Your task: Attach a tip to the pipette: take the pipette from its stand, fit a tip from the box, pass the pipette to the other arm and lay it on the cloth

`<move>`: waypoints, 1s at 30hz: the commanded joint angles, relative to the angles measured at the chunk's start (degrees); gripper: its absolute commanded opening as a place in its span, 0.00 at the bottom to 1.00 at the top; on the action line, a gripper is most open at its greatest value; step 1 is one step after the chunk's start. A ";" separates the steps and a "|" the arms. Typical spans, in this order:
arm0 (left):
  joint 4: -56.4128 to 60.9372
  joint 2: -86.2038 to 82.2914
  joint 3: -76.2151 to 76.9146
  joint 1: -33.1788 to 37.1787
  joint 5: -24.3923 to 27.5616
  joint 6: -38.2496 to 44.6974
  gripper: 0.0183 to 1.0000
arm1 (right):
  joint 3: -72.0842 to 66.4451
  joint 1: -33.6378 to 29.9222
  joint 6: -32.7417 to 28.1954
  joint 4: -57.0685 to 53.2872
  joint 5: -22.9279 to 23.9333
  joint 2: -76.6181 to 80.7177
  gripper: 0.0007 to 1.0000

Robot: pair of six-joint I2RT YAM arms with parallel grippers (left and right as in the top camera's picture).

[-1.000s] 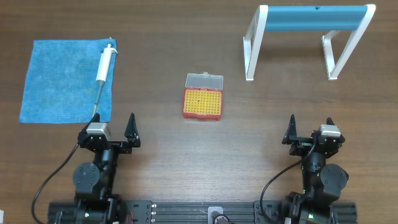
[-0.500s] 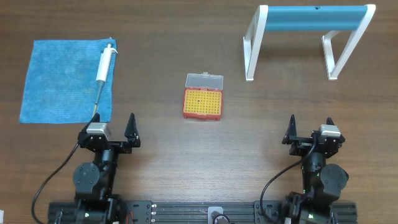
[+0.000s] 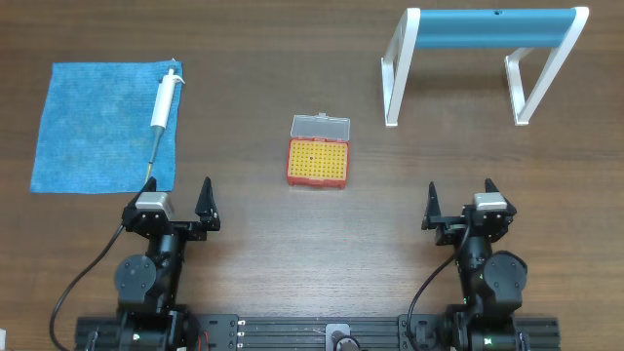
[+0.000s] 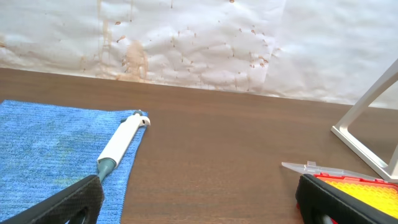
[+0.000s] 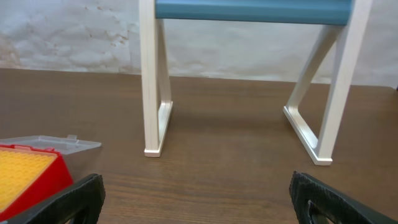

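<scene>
While the pipette (image 3: 161, 102) lies on the cloth (image 3: 88, 127), left gripper (image 3: 176, 195) and right gripper (image 3: 459, 197) are held well above the table, gaping empty.

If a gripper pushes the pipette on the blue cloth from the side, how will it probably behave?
The pipette looks slim, rounded and rigid, so it would probably roll or pivot, not bend. It lies along the blue cloth's right edge, so a rightward push might send it onto the table. The soft cloth may bunch under it.
</scene>
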 commanded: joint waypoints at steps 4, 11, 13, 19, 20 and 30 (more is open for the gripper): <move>-0.48 -0.46 -0.04 -0.28 -0.63 0.57 1.00 | -0.59 2.38 -2.49 0.28 2.62 -0.68 0.97; -0.48 -0.46 -0.04 -0.28 -0.63 0.57 1.00 | -0.59 2.38 -2.49 0.28 2.62 -0.68 0.97; -0.48 -0.46 -0.04 -0.28 -0.63 0.57 1.00 | -0.59 2.38 -2.49 0.28 2.62 -0.68 0.97; -0.48 -0.46 -0.04 -0.28 -0.63 0.57 1.00 | -0.59 2.38 -2.49 0.28 2.62 -0.68 0.97; -0.48 -0.46 -0.04 -0.28 -0.63 0.57 1.00 | -0.59 2.38 -2.49 0.28 2.62 -0.68 0.97; -0.48 -0.46 -0.04 -0.28 -0.63 0.57 1.00 | -0.59 2.38 -2.49 0.28 2.62 -0.68 0.97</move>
